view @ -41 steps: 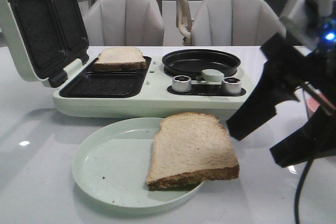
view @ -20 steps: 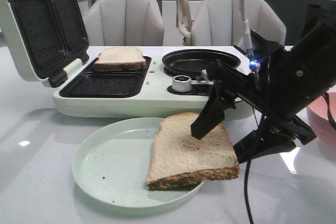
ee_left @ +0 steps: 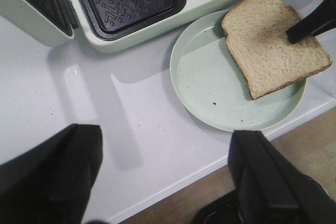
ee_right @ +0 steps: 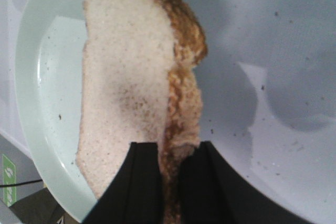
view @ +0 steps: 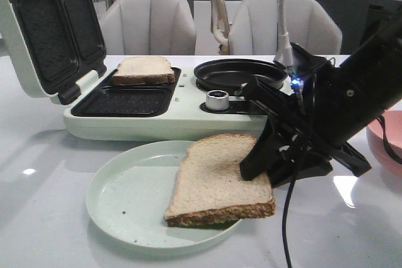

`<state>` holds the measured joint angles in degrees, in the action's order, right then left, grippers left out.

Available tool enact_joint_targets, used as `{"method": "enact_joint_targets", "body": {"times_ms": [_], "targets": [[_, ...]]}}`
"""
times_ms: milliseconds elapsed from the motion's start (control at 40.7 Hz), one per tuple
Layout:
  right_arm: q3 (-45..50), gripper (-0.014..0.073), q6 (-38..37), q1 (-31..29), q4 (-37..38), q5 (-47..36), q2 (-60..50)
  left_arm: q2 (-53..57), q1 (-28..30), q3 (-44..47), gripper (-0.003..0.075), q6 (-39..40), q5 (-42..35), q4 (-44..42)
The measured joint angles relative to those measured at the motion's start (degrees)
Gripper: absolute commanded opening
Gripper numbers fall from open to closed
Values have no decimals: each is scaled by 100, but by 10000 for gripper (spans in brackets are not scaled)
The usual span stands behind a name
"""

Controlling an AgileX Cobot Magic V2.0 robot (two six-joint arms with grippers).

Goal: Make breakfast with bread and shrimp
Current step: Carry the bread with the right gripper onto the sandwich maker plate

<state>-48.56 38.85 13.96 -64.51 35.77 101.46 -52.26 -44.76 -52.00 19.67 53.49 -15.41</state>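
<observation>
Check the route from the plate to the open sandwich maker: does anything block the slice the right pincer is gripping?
Nothing visible does. The right pincer pinches the near slice by its crust edge on the plate; the front well ahead lies open, its lid raised.

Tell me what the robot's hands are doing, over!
Right gripper pinching bread slice edge on plate. Left gripper open, hovering. Nothing blocking.

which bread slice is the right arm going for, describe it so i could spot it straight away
Start at the pale green sandwich maker with its lid up; just in front of it sits a round pale green plate. The slice lies on that plate's right side, overhanging the rim, with the right gripper closed on its edge. The other slice sits in the maker's back tray, untouched.
</observation>
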Motion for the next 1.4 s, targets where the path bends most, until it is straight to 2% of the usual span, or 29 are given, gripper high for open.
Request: {"method": "enact_joint_targets", "body": {"times_ms": [49, 319, 540, 737, 1080, 1129, 1277, 1350, 1400], "targets": [[-9, 35, 99, 0, 0, 69, -60, 0, 0, 0, 548, 0, 0, 0], [-488, 35, 290, 0, -63, 985, -986, 0, 0, 0, 548, 0, 0, -44], [-1309, 35, 966, 75, -1051, 1033, -1088, 0, 0, 0, 548, 0, 0, -88], [-1984, 35, 1819, 429, -1972, 422, -431, -9, 0, 0, 548, 0, -25, -88], [-3747, 53, 2068, 739, -2174, 241, 1458, -9, 0, 0, 548, 0, -85, -88], [-3901, 118, 2079, 739, -2183, 238, 1672, -9, 0, 0, 548, 0, -85, -88], [-4086, 433, 2077, 749, -2213, 194, 2131, -9, 0, 0, 548, 0, -89, -88], [-4101, 519, 2077, 749, -2211, 172, 2247, -9, 0, 0, 548, 0, -100, -88], [-4104, 542, 2077, 749, -2211, 172, 2286, -9, 0, 0, 548, 0, -99, -88]]}}
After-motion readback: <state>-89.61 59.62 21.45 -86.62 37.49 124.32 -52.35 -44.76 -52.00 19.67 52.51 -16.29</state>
